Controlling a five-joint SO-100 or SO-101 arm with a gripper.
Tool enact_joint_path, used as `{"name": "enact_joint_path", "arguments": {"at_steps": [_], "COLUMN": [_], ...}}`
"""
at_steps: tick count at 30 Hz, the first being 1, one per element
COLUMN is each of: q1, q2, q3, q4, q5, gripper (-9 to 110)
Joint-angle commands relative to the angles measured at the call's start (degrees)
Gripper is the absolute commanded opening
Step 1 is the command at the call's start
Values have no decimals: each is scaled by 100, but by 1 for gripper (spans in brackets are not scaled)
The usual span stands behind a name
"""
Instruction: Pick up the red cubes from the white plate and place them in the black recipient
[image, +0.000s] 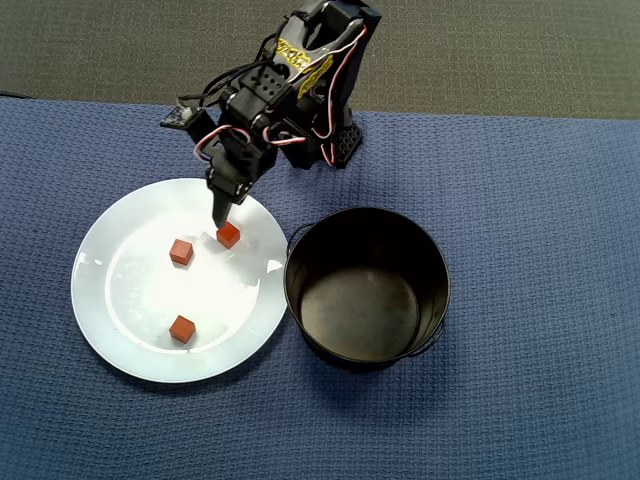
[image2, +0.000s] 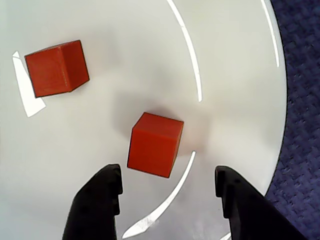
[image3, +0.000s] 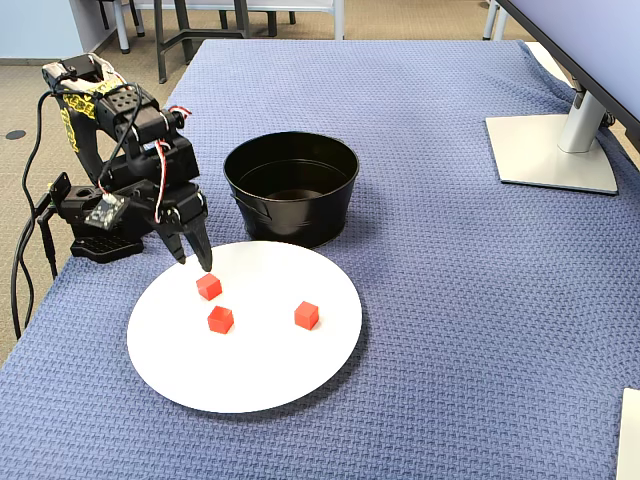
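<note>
Three red cubes lie on the white plate (image: 110, 300). The nearest cube (image2: 155, 145) sits just ahead of my open gripper (image2: 167, 173), a little left of centre and outside the two black fingers (image2: 97, 205). A second cube (image2: 57, 68) lies farther off at the upper left of the wrist view. From overhead, the gripper (image: 219, 216) hangs over the plate's far right part, right beside one cube (image: 228, 235); the others (image: 181, 251) (image: 182, 328) lie apart. The black recipient (image: 367, 345) stands empty to the right, touching the plate's edge.
Blue woven cloth (image3: 450, 300) covers the table. The arm's base (image3: 95, 240) stands at the table's left edge in the fixed view. A monitor foot (image3: 550, 150) stands at the far right.
</note>
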Motion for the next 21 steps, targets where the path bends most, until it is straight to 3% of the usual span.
{"name": "enact_joint_path", "arguments": {"at_steps": [1, 21], "q1": [193, -255], "q2": [-545, -2048], "q3": [-563, -1512], "q4": [-211, -229], "q5": [-167, -123], "gripper": [18, 19]}}
